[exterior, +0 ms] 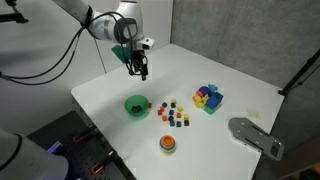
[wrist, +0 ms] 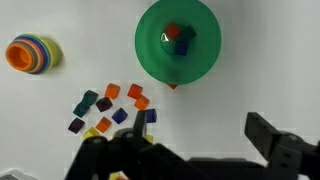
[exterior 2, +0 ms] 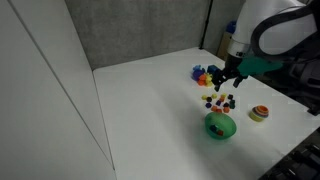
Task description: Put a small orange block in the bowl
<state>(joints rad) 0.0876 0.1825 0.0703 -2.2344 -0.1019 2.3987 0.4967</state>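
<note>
The bright green bowl (wrist: 178, 42) sits on the white table and holds small cubes, one red-orange and two dark. It shows in both exterior views (exterior: 136, 106) (exterior 2: 220, 125). A small orange piece lies at the bowl's near rim (wrist: 172, 87). Several tiny cubes (wrist: 112, 108), some of them orange (wrist: 134, 92), lie scattered beside the bowl (exterior: 174, 113) (exterior 2: 220, 100). My gripper (wrist: 198, 135) is open and empty, raised above the table (exterior: 139, 70) (exterior 2: 228, 80) over bare surface next to the cubes.
An orange round cup with coloured rings (wrist: 33, 54) (exterior: 167, 144) (exterior 2: 259, 113) stands apart from the bowl. A pile of big colourful blocks (exterior: 208, 98) (exterior 2: 203, 73) lies beyond the cubes. A grey stand foot (exterior: 255, 135) is by the table corner.
</note>
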